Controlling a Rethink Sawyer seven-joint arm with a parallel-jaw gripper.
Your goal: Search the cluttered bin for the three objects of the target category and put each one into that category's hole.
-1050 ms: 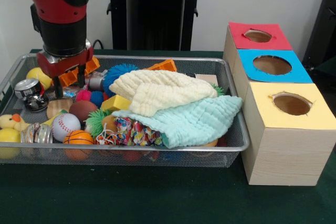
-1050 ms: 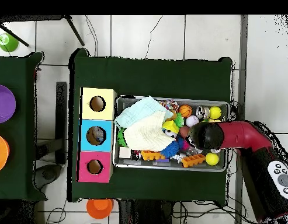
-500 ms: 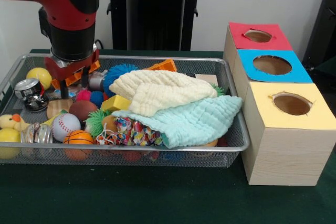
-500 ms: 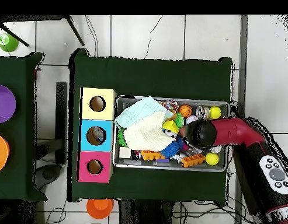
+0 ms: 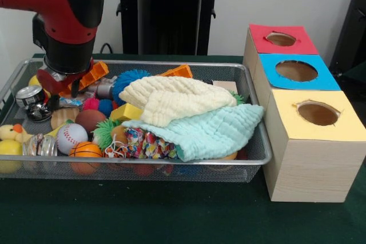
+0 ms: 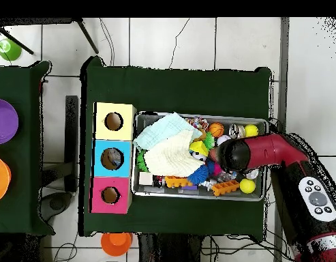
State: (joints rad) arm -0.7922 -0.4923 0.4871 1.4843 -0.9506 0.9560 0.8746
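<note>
A wire bin (image 5: 260, 141) (image 6: 201, 115) holds a heap of toys. At its left end lie a baseball (image 5: 71, 136), a small basketball (image 5: 86, 150) (image 6: 216, 129), a brown ball (image 5: 90, 119), yellow balls (image 5: 9, 149) (image 6: 247, 185), a blue spiky ball (image 5: 128, 79) and orange blocks (image 5: 91, 75) (image 5: 180, 71). A cream cloth (image 5: 171, 98) and a mint cloth (image 5: 213, 131) cover the middle and right. My gripper (image 5: 56, 98) (image 6: 232, 155) is low over the bin's back left corner, beside a metal can (image 5: 28, 95). Its tips are just above the toys.
Three wooden boxes stand in a row right of the bin, with a red top (image 5: 297, 43) (image 6: 110, 184), a blue top (image 5: 266, 64) (image 6: 112, 146) and a yellow top (image 5: 343, 127) (image 6: 114, 109), each with a round hole. A rubber duck (image 5: 8, 132) sits at the bin's left edge.
In the front view the gripper has shifted left near the can. The toys and cloths lie as before.
</note>
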